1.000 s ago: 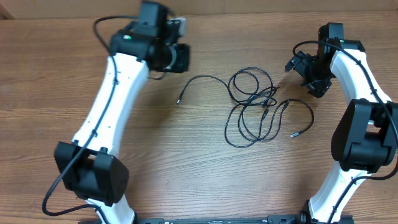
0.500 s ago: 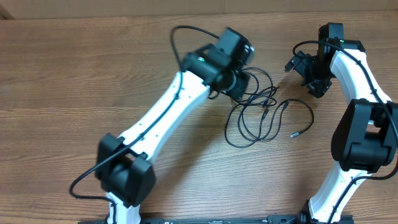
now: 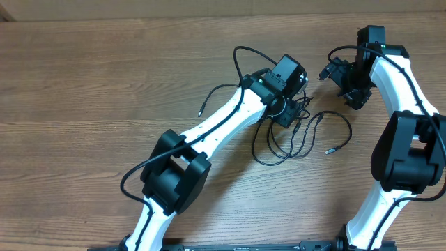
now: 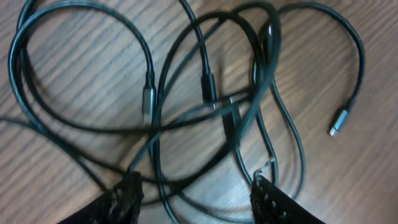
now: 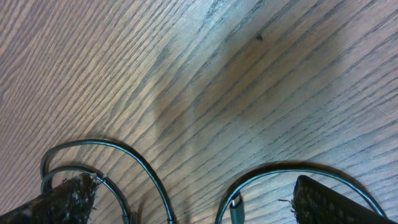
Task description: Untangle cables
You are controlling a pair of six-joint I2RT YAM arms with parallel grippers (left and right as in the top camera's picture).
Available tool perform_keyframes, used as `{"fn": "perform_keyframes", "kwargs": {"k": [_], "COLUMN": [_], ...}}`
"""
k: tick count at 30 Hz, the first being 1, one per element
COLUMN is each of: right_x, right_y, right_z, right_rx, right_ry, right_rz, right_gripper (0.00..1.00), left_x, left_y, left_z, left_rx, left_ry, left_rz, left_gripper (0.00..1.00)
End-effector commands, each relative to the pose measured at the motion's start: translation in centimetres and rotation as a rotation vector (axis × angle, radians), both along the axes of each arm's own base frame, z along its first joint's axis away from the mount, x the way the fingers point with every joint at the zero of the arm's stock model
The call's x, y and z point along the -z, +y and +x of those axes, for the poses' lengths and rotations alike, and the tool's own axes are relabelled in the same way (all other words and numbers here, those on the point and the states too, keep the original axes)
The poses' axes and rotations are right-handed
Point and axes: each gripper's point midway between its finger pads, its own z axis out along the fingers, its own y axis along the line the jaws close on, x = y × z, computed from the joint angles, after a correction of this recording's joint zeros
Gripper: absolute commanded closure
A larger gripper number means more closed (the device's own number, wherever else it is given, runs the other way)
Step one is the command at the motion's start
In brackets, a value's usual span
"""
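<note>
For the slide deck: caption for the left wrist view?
Left gripper open over tangled black cables on wooden table.

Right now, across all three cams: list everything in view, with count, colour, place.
cables: several, exact count unclear; black; tangled on the table, right of centre
plug ends: at least four showing; dark, some silver-tipped; most inside the tangle, one lying free to its left, one free to its right
table: one; brown wood grain; under everything
pale strip: one; tan; along the table's far edge; can't tell what it is
left arm: one; white with black joints; reaching across to the tangle
right arm: one; white and black; at the right edge
left gripper: one; black; open, over the tangle
right gripper: one; black; open, by the tangle's upper right
</note>
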Motion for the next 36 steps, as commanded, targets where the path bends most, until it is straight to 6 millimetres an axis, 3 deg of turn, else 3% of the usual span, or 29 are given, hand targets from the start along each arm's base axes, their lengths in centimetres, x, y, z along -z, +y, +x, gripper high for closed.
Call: {"fn": "perform_keyframes", "kwargs": {"k": [1, 5, 8, 9, 12, 15, 19, 25, 26, 32, 36], "right_x": [-0.3, -0.3, -0.3, -0.3, -0.3, -0.3, -0.3, -0.3, -0.3, -0.3, -0.3], "right_y": [0.0, 0.0, 0.0, 0.0, 0.0, 0.0, 0.0, 0.0, 0.0, 0.0, 0.0], "right_z": [0.0, 0.0, 0.0, 0.0, 0.0, 0.0, 0.0, 0.0, 0.0, 0.0, 0.0], "right_rx": [-0.001, -0.001, -0.001, -0.001, -0.001, -0.001, -0.001, -0.001, -0.001, -0.001, -0.001], "right_ry": [-0.010, -0.010, -0.010, -0.010, -0.010, -0.010, -0.010, -0.010, -0.010, -0.010, -0.010], "right_rz": [-0.011, -0.011, -0.011, -0.011, -0.011, -0.011, -0.011, -0.011, -0.011, -0.011, -0.011], "right_gripper": [0.00, 0.00, 0.00, 0.00, 0.00, 0.00, 0.00, 0.00, 0.00, 0.00, 0.00], "left_x": [1.0, 1.1, 0.9, 0.8, 0.3, -1.8, -6.9, -17.4, -19.7, -29.1, -32.7], "left_y": [-0.5, -1.0, -1.3, -1.3, -1.4, -1.3, -1.0, 0.5, 1.1, 5.5, 8.2], "left_z": [0.4, 1.1, 1.5, 1.5, 1.5, 1.8, 1.9, 0.9, 0.5, -0.6, -2.0], "left_rx": [0.033, 0.030, 0.029, 0.029, 0.030, 0.026, 0.019, 0.043, 0.038, -0.051, -0.088], "left_ry": [-0.027, -0.050, -0.065, -0.066, -0.072, -0.093, -0.150, -0.324, -0.360, -0.555, -0.617], "left_rz": [0.011, -0.007, -0.021, -0.022, -0.028, -0.051, -0.101, -0.215, -0.242, -0.315, -0.340], "left_gripper": [0.44, 0.58, 0.90, 0.96, 0.96, 0.96, 0.96, 0.96, 0.96, 0.96, 0.96]}}
